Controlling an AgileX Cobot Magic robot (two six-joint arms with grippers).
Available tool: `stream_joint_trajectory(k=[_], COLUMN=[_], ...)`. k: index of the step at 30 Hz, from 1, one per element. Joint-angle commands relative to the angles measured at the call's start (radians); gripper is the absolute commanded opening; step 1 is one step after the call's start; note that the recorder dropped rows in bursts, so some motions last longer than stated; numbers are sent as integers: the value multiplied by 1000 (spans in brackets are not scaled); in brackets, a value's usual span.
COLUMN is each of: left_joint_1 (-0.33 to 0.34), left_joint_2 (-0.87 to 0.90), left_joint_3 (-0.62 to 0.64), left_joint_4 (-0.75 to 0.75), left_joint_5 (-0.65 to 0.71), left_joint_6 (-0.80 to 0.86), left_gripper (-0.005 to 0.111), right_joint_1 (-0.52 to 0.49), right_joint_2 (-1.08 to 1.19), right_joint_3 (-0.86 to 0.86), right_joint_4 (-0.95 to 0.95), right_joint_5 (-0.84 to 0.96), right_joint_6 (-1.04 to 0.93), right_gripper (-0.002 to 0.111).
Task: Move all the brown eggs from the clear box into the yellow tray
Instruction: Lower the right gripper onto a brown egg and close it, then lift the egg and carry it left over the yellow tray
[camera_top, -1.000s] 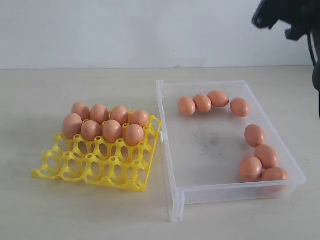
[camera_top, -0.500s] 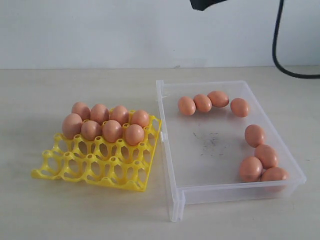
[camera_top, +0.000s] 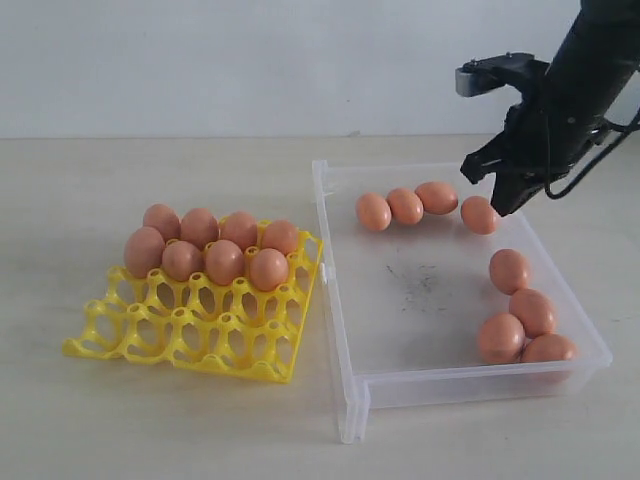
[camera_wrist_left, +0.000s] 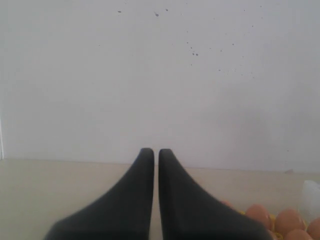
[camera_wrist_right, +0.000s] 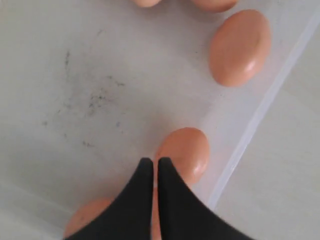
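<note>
Eight smooth brown eggs (camera_top: 509, 271) lie in the scuffed clear box (camera_top: 338, 300), and eight more sit in the latticed yellow tray (camera_top: 190, 340) beside it. The tapered black right claw (camera_wrist_right: 151, 161) hangs pinched together over the box; the left claw (camera_wrist_left: 151, 150) is likewise closed.

Leans in from the top right of the outside view with the right arm (camera_top: 578, 75), wrist bent, and points the right gripper (camera_top: 505, 203) down and a little to the left. Presses its two black fingers (camera_wrist_right: 175, 200) tight together, gripping nothing. Holds the left gripper (camera_wrist_left: 156, 151) out level, fingers side by side with only a thin crack between.
</note>
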Motion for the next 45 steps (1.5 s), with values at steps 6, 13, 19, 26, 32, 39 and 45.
stream_joint_trajectory(k=[6,13,19,26,32,39,45], left_joint_1=[-4,-4,-4,-4,-4,-4,-4], left_joint_2=[-1,-1,-1,-1,-1,-1,-1], left_joint_3=[-3,-3,-3,-3,-3,-3,-3], left_joint_4=[-5,-5,-5,-5,-5,-5,-5], left_joint_5=[-6,-6,-6,-6,-6,-6,-6], left_joint_6=[3,3,3,3,3,3,3], left_gripper=[4,4,4,4,4,4,4], right_joint_1=[-7,-7,-7,-7,-7,-7,61], right_joint_2=[46,140,195,224,231,228,54], right_joint_3=[-49,-33,-33,-33,-33,-12,386], right_joint_4=[-23,-41,-60,-72,-72,51,763], right_joint_5=[105,121,87,20,16,-175,-1106], right_joint_6=[215,238,238,247,245,131,-575], right_gripper=[62,32,56,54,44,0,0])
